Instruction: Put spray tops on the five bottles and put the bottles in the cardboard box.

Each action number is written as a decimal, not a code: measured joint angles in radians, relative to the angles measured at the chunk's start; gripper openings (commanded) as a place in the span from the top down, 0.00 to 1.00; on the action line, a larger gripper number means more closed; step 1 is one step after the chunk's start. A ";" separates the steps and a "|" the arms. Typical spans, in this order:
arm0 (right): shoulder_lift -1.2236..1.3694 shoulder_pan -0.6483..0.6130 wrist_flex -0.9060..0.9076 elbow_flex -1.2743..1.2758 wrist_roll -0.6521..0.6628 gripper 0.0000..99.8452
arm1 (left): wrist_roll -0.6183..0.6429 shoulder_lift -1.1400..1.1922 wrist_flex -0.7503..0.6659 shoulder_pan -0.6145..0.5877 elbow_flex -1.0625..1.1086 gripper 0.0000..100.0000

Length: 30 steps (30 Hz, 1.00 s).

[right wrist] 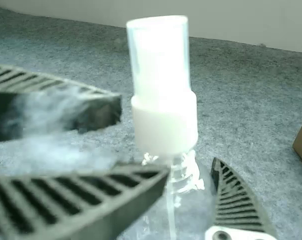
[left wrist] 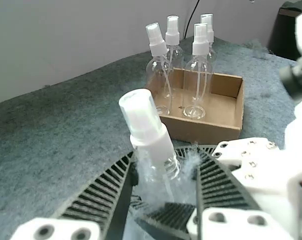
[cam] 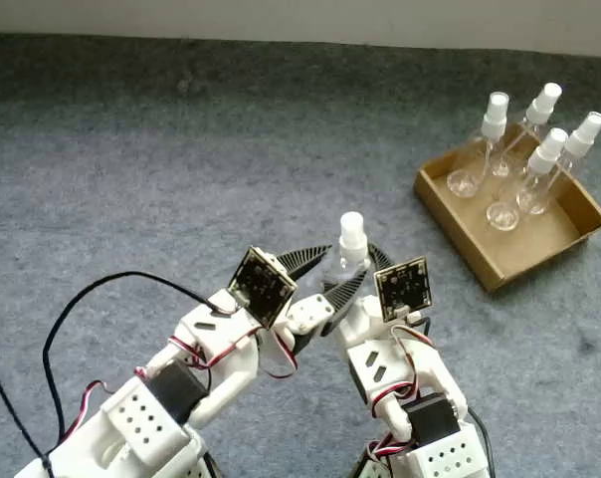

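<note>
On the grey felted tabletop [cam: 181, 149], the left arm comes up from the near left edge. Its claw [left wrist: 163, 185] is part open round the neck of the fifth bottle [cam: 348, 261], with a ribbed black finger [left wrist: 103, 192] to one side and its partner to the other. The bottle is held up off the tabletop between the two arms, outside the box. It already wears its white spray top [cam: 352, 227] and, seen from the left wrist, leans a little. Just to its right, the right claw [right wrist: 183, 190] is set about the same bottle, low beneath the spray top. It seems to be touching the glass, but I cannot tell whether it is pinching or only standing around it. Further right, well apart from the arms, lies the cardboard box [cam: 455, 234]. Four capped bottles [cam: 524, 164] are packed together in it, their white tops pointing to the far right corner.
</note>
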 measured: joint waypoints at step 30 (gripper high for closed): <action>0.000 0.000 0.000 0.000 0.133 0.82 | 0.183 -0.163 -0.055 -0.207 0.000 0.99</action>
